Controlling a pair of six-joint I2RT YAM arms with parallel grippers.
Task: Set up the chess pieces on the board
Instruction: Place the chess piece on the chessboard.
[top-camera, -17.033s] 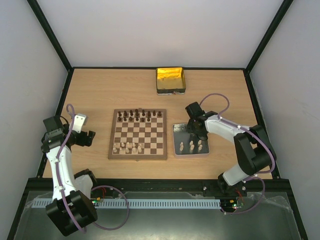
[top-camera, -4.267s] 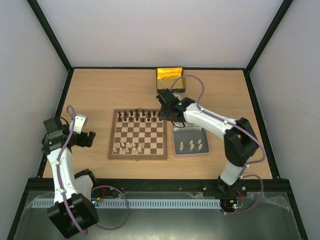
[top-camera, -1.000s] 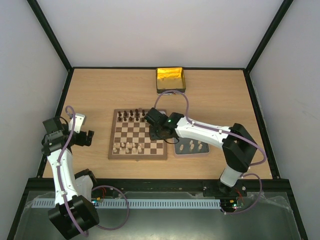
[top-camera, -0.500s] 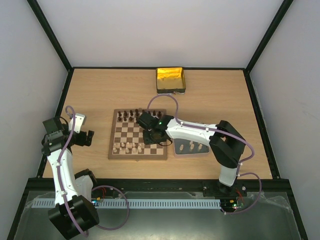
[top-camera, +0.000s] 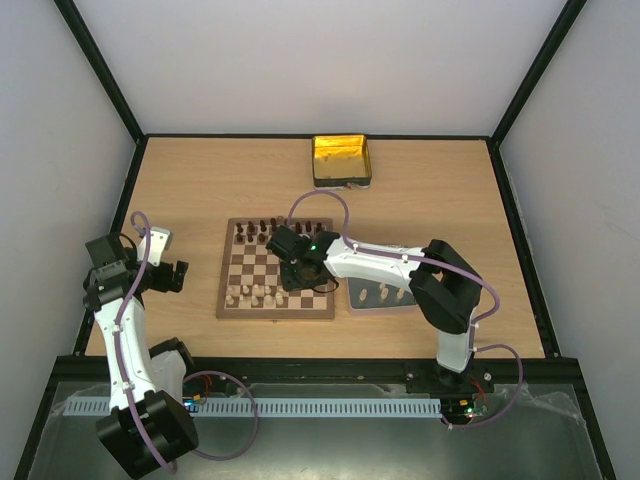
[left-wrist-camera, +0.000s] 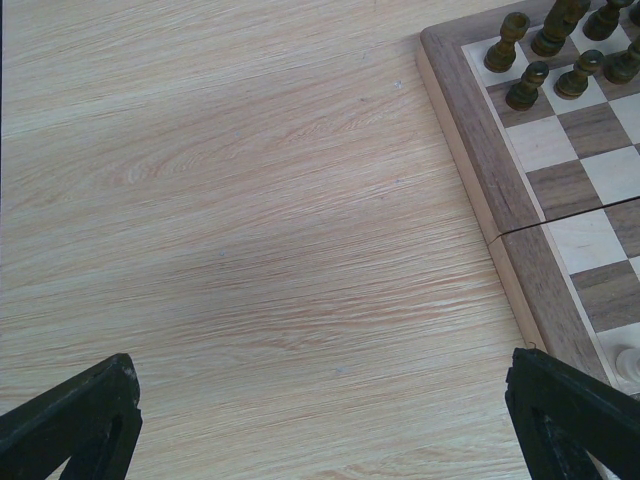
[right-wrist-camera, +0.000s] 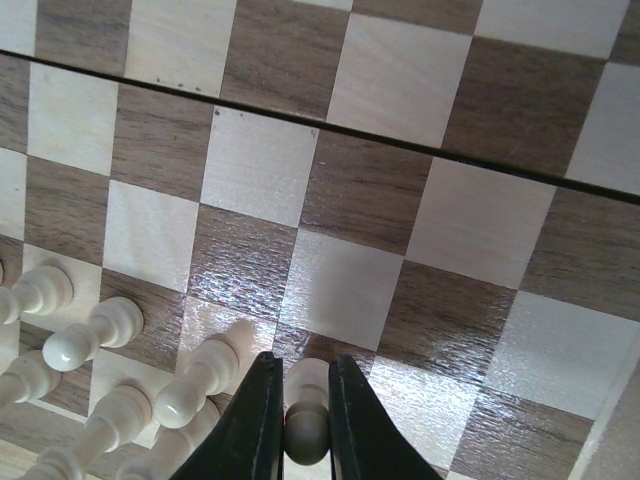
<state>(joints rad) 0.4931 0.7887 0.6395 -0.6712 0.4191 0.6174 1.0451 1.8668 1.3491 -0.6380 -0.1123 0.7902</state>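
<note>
Top view: wooden chessboard (top-camera: 275, 283) at mid-table, checkered dark brown and cream with a brown border; dark pieces (top-camera: 262, 231) ranked along its far edge, cream pieces (top-camera: 254, 295) partly filling its near edge. The right gripper (top-camera: 297, 268) hangs over the board's near right part. The left gripper (top-camera: 171, 275) sits well apart, left of the board. More cream figures lie on the grey metal tray (top-camera: 383, 305), right of the board; a gold tin (top-camera: 342, 160) stands far. Left wrist view: jaws spread wide over bare pale-grained table (left-wrist-camera: 250, 200). Right wrist view: black fingers (right-wrist-camera: 255, 420) pinch a turned cream pawn (right-wrist-camera: 306, 432) by its round head, upright, long axis along the fingers, above a glossy square just right of the standing cream row. The right arm is far better placed to set it straight down.
</note>
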